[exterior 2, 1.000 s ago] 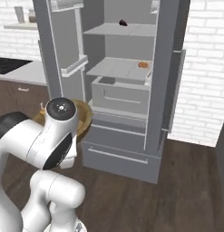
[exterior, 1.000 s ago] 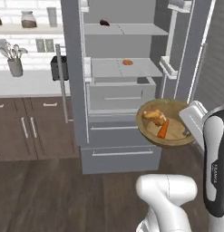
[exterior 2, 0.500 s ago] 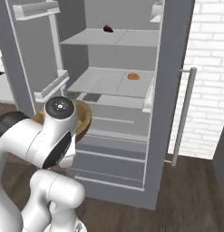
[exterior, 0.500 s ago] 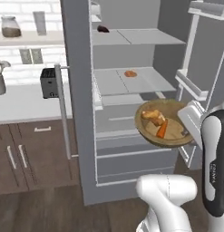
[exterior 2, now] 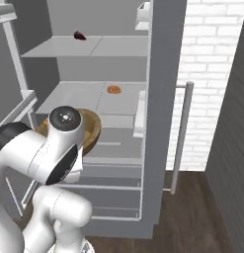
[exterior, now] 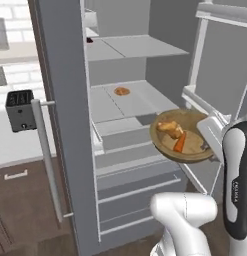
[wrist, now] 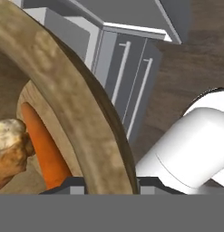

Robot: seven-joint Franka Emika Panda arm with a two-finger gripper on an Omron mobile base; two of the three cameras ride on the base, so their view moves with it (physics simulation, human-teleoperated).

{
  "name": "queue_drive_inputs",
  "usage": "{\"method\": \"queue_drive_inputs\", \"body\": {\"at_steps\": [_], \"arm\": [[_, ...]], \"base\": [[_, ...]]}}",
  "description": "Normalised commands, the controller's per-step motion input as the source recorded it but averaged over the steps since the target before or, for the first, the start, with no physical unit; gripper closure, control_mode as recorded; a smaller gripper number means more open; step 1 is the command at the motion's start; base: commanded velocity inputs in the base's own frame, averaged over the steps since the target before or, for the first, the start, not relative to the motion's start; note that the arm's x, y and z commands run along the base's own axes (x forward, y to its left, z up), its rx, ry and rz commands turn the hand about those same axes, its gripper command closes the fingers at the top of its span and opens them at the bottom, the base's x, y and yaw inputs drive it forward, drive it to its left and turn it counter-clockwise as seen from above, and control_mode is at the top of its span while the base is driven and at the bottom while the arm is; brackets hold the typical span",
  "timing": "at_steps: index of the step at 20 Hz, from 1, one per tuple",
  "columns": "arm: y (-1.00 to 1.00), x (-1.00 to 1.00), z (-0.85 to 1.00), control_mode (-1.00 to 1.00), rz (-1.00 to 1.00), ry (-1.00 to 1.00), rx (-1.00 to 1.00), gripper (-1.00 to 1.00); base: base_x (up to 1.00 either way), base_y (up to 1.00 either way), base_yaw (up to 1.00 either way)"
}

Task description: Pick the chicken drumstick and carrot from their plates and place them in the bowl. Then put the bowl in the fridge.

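The jaws are clamped on the rim of the bowl point(wrist: 81, 118); in the hand view the thick wooden rim runs right down between the two finger tips, one either side of it. The bowl point(exterior: 187, 137) rides level, out beyond the jaws towards the open fridge point(exterior: 125, 100). The carrot point(exterior: 180, 143) and the drumstick point(exterior: 169, 128) lie inside it, touching; the carrot's long axis runs roughly parallel to the gripped rim, with the drumstick on its far side.

What the next move turns on: the middle shelf point(exterior: 130, 100) lies ahead of the bowl and, by the left base view, a little lower than its rim. So the bowl probably can go straight forward at about its present height. The open door's bins point(exterior: 210, 115) sit just beside the bowl, a likely snag.
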Motion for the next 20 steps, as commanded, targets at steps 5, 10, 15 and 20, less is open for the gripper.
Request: {"method": "queue_drive_inputs", "body": {"at_steps": [5, 10, 15, 20], "arm": [[0.0, 0.0, 0.0, 1.0, 0.0, 0.0, 0.0, 1.0], [0.0, 0.0, 0.0, 1.0, 0.0, 0.0, 0.0, 1.0], [0.0, 0.0, 0.0, 1.0, 0.0, 0.0, 0.0, 1.0], [0.11, 0.46, 0.0, -1.0, 0.05, 0.0, 0.0, 1.0]], "base": [[0.9, 0.04, 0.0], [0.73, -0.02, 0.04], [0.59, -0.03, 0.31], [0.18, 0.0, 0.12]]}}
